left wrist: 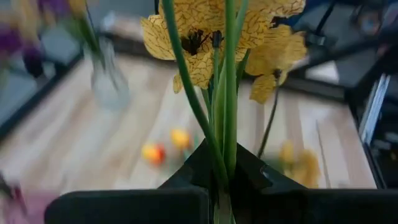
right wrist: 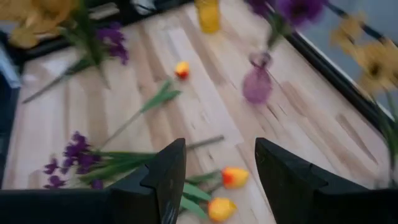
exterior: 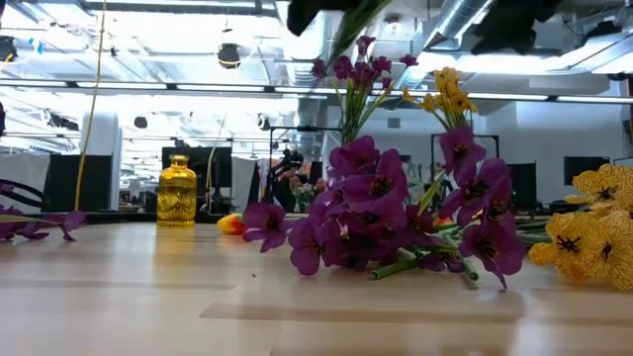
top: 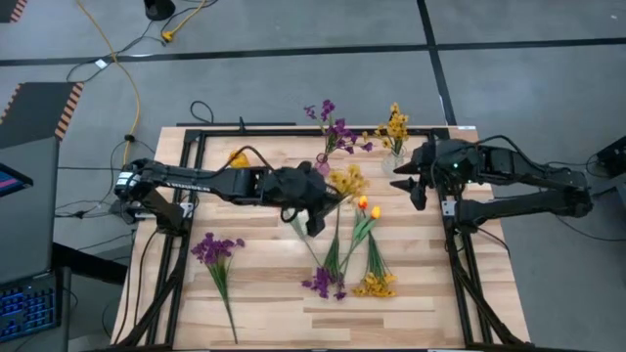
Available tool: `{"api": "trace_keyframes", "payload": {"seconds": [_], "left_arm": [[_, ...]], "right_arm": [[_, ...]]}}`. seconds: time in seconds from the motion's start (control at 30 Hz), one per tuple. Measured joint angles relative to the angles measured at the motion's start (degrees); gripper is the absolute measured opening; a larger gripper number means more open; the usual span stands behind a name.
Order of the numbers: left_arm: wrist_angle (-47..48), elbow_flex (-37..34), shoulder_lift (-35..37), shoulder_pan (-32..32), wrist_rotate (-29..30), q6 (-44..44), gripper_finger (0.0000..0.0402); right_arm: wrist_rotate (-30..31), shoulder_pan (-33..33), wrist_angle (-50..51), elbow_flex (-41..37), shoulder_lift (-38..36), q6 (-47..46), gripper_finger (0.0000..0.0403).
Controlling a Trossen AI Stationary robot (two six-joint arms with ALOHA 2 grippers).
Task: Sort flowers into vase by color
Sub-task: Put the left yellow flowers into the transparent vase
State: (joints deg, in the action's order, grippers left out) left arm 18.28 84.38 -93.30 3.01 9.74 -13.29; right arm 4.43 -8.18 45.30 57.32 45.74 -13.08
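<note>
My left gripper [top: 315, 207] is over the table's middle, shut on a yellow sprig [top: 347, 181] whose blossoms [left wrist: 211, 31] stand beyond the fingertips. At the far edge, a purple vase [top: 323, 162] holds purple flowers [top: 335, 123]. A clear vase [top: 394, 162] holds yellow flowers [top: 395, 125]. A small yellow vase [top: 238, 156] stands to the left. A purple sprig [top: 216, 250], another purple sprig [top: 323, 284], a yellow sprig [top: 375, 286] and orange buds [top: 367, 207] lie flat on the wood. My right gripper [right wrist: 221, 180] hovers open near the clear vase. My left gripper pinches the yellow sprig's green stems [left wrist: 224, 163] between its two fingers, a little below the blossoms. The fingers point toward the table's right, slanting down, and lie across the stems. The sprig is lifted clear of the table, its blossoms above the fingertips.
Black frame rails [top: 460, 254] run along the table's sides. The loose sprigs crowd the near middle [exterior: 396, 222]. Bare wood shows at the near left [top: 166, 303] and near right.
</note>
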Motion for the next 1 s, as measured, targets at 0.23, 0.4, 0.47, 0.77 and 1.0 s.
{"api": "trace_keyframes", "payload": {"seconds": [0.23, 0.4, 0.47, 0.77, 1.0], "left_arm": [[-11.1, 0.0, -0.6, -0.6, 0.0, 6.4, 0.0012], [-14.3, 0.0, -0.6, -0.6, 0.1, 8.2, 0.0012], [-15.3, 0.0, -0.6, -0.6, -0.1, 8.8, 0.0012], [-15.8, 0.0, -0.6, -0.6, -0.2, 10.5, 0.0013], [-14.0, 0.0, -0.6, -0.5, -0.3, 10.6, 0.0013]], "right_arm": [[0.0, 5.0, -10.6, 0.0, 0.5, 3.1, 0.0218], [0.0, 7.5, -17.4, 0.0, 2.6, 6.0, 0.0218], [0.0, 8.2, -20.3, 0.0, 3.9, 7.4, 0.0218], [0.0, 9.4, -33.1, 0.0, 11.2, 9.4, 0.0218], [0.0, 9.4, -38.8, 0.0, 13.7, 11.7, 0.0218]]}}
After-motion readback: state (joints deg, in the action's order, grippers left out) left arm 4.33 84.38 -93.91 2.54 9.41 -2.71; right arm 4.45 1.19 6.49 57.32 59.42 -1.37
